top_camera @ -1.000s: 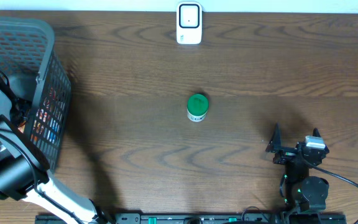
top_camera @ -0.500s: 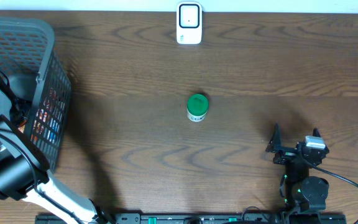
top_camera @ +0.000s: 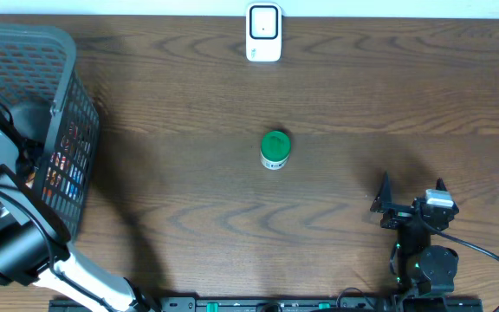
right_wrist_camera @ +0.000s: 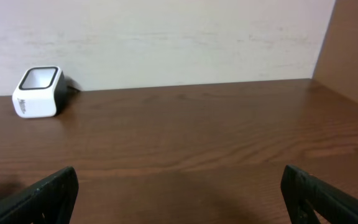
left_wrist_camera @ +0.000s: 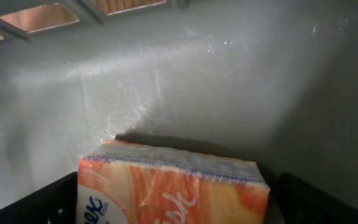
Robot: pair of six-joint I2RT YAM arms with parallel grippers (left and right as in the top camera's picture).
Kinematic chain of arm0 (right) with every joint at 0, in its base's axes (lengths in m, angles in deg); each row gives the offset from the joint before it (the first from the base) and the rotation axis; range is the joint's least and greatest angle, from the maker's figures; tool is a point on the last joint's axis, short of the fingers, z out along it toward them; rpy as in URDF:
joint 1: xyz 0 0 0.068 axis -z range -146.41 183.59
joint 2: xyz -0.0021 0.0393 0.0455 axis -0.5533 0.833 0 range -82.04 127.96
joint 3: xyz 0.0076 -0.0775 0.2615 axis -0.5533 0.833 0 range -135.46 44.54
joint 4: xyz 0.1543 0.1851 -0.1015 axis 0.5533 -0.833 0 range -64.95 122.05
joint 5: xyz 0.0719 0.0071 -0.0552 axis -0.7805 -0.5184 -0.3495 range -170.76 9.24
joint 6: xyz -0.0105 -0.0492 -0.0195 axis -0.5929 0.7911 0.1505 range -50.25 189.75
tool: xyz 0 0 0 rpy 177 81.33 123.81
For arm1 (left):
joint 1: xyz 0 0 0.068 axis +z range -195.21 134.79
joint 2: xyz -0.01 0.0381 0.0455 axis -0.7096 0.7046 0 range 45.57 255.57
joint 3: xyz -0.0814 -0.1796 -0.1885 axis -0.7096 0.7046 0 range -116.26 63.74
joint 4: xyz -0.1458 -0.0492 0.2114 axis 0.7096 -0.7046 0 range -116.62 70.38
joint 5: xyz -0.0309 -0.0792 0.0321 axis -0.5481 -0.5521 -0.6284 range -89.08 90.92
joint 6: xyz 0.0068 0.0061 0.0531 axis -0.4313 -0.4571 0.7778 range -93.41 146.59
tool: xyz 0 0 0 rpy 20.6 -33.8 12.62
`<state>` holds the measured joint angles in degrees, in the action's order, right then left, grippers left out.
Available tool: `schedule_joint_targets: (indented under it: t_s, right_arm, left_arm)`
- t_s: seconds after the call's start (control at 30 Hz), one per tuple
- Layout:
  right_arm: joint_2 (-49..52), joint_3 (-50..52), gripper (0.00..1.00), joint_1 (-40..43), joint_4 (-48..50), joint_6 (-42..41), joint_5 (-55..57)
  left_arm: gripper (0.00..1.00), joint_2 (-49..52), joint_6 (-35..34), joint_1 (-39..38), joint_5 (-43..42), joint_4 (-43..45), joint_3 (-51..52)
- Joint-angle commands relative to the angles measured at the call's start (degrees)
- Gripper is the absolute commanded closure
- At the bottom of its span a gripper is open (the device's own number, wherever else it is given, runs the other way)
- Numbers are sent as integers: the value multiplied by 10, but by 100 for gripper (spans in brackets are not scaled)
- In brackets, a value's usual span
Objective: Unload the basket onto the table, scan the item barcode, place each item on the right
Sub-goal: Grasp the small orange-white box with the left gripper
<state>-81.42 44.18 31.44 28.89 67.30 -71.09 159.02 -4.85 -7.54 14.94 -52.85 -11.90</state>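
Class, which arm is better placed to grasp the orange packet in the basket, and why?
Left: left gripper is inside the basket, open jaws either side of the orange packet; right gripper sits far across the table.

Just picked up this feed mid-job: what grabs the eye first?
A green-lidded jar stands alone mid-table, with the white scanner at the far edge. The left arm reaches into the grey basket on the left, where its wrist camera shows an orange tissue pack between its open fingers.

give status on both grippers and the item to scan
Left gripper open astride tissue pack in basket. Right gripper open, empty. Green-lidded jar mid-table, apart from scanner.
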Motion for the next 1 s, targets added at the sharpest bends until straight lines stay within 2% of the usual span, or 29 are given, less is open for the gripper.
schedule_joint_targets:
  t_s: [0.0,0.23,0.33,0.43,0.73,0.97]
  right_arm:
    - [-2,0,1,3,-3,-7,-1]
    - [-2,0,1,3,-3,-7,-1]
    - [-2,0,1,3,-3,-7,-1]
    - [-2,0,1,3,-3,-7,-1]
    - [-2,0,1,3,-3,-7,-1]
    - [-2,0,1,3,-3,-7,-1]
  left_arm:
    - [2,71,27,1,-31,-6,82]
    - [1,71,27,1,-31,12,95]
    - [22,71,27,1,-48,11,95]
    - [31,71,27,1,-73,11,95]
    - [32,32,27,1,-76,-14,78]
    - [32,-123,27,1,-76,-48,37]
